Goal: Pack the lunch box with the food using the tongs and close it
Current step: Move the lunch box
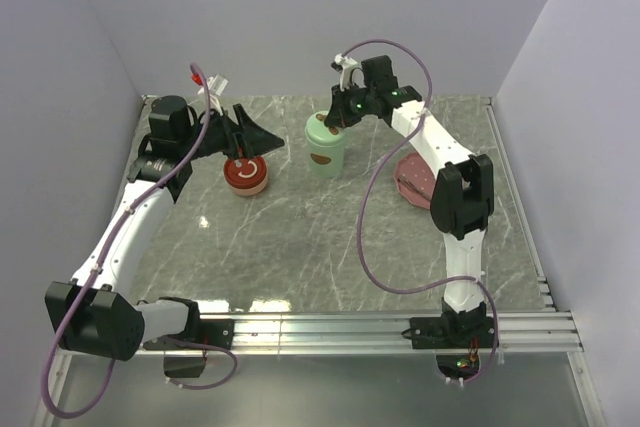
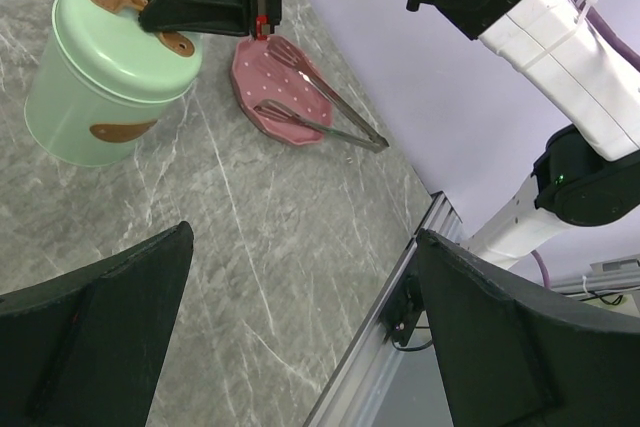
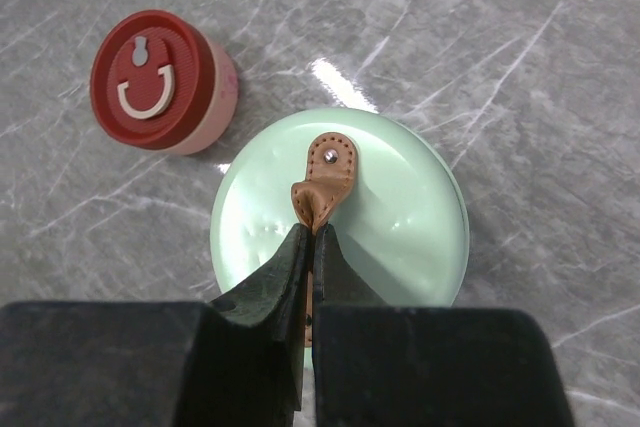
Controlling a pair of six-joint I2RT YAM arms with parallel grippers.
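The lunch box (image 1: 326, 147) is a mint-green round tin, and its lid (image 3: 390, 237) sits on it. A brown leather strap (image 3: 325, 182) crosses the lid's top. My right gripper (image 3: 313, 232) is shut on that strap from above, also seen in the left wrist view (image 2: 150, 25). The silver tongs (image 2: 325, 107) lie across the pink plate (image 2: 262, 87), right of the lunch box (image 2: 100, 77). My left gripper (image 2: 305, 234) hangs open with nothing between its fingers, left of the tin (image 1: 262, 137). The food is out of view.
A small pink pot with a red lid (image 1: 246, 173) stands left of the lunch box, just below my left gripper, also in the right wrist view (image 3: 155, 77). The pink plate (image 1: 412, 179) is partly hidden behind my right arm. An aluminium rail (image 1: 400, 327) borders the near edge.
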